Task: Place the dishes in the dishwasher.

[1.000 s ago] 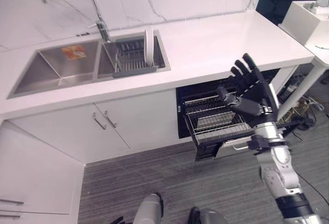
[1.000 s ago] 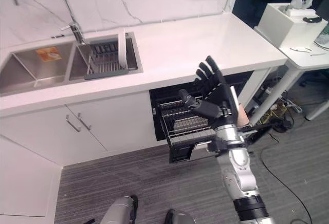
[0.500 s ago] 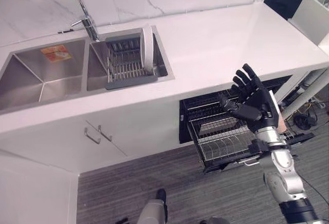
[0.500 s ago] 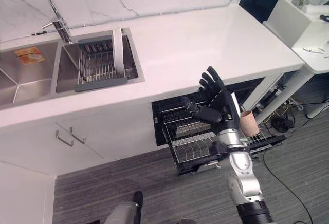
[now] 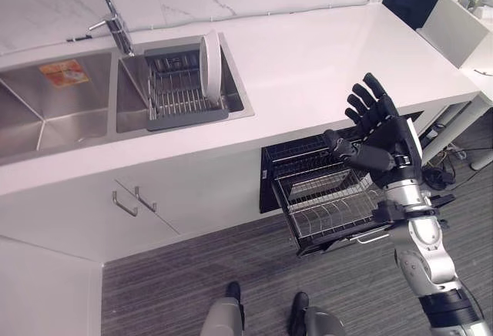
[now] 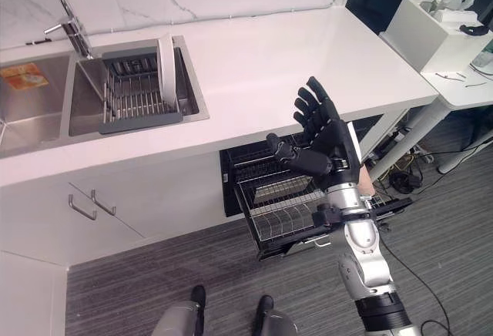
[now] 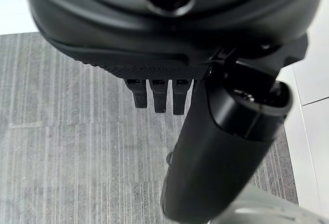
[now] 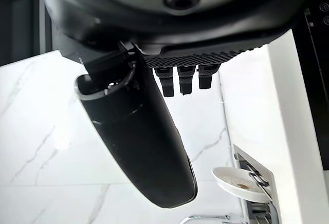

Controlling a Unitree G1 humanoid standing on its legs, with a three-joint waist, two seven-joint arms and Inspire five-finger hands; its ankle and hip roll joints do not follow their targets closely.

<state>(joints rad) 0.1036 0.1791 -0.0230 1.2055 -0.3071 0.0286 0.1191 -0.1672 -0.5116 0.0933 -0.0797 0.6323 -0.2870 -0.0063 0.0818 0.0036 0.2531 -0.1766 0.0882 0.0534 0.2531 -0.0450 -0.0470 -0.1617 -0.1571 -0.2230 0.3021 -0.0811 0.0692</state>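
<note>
Standing: plate point(image 5: 209, 57) in sink rack point(image 5: 182, 93) | dishwasher rack point(image 5: 327, 197) bare | right hand point(image 5: 379, 137) spread, empty

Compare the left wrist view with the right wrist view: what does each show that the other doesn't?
Left wrist view: the left hand hangs over grey striped floor, beside a white cabinet front. Right wrist view: the right hand faces a white marbled surface, with the white plate past it. Shared: each hand's dark bulk with the thumb standing out and the fingers straight, holding nothing.
</note>
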